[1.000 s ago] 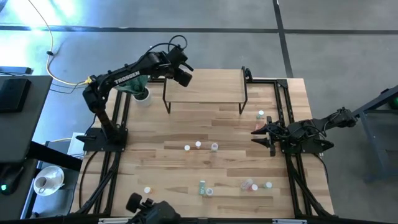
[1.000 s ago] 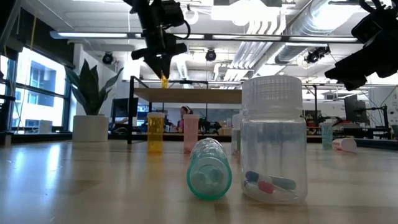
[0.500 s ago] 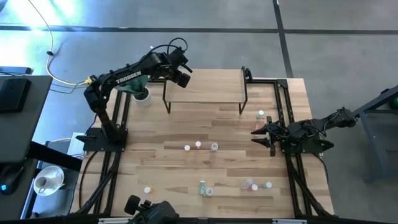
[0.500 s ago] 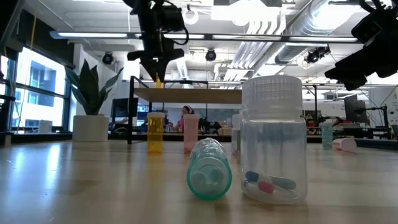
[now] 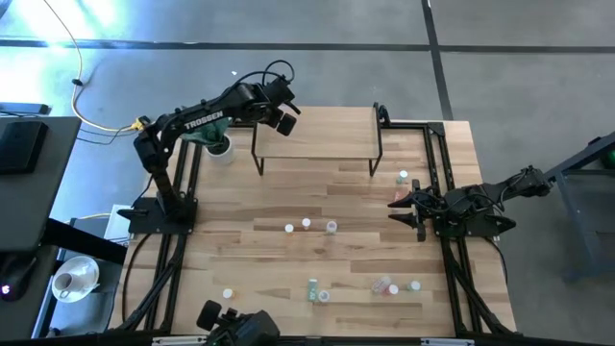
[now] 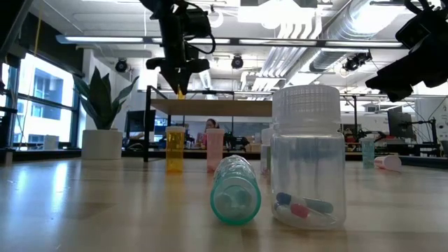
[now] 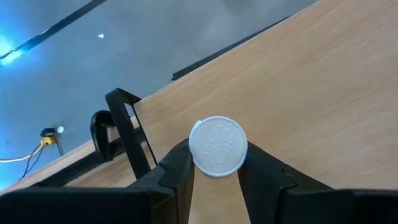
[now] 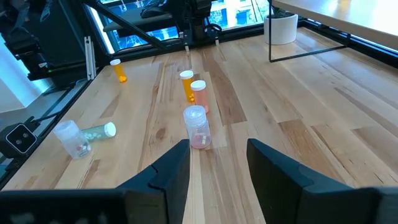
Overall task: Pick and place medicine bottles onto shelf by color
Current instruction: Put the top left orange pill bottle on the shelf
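Reaching over the far left corner of the shelf (image 5: 317, 133), the left gripper (image 7: 216, 180) was closed on an orange medicine bottle (image 6: 181, 91), whose white cap (image 7: 217, 146) sat clamped between the two fingers, above the board. Raised above the table top at the table's (image 5: 288, 259) right edge, the right gripper (image 8: 217, 163) held nothing, its fingers parted. Other bottles (image 5: 306, 224) stood or lay scattered on the table, well apart from both grippers.
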You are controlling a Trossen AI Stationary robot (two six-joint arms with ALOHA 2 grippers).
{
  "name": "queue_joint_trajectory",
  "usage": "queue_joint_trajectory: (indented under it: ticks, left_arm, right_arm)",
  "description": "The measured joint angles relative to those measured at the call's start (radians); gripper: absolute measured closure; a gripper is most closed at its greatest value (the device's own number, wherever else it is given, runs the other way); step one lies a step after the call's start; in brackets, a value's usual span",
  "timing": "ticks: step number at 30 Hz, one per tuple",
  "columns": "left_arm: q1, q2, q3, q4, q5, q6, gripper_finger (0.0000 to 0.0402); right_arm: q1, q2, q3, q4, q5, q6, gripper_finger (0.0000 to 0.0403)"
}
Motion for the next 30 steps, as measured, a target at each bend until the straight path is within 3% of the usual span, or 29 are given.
queue_joint_trajectory:
  ticks: [21, 30]
  left_arm:
    - [0.0, 0.005, 0.018, -0.005, 0.011, -0.001, 0.0227]
    - [-0.005, 0.004, 0.062, -0.004, 0.074, 0.0, 0.0218]
  right_arm:
    - [0.0, 0.0, 0.0, 0.0, 0.0, 0.0, 0.0254]
    - [0.0, 0.0, 0.0, 0.0, 0.0, 0.0, 0.0254]
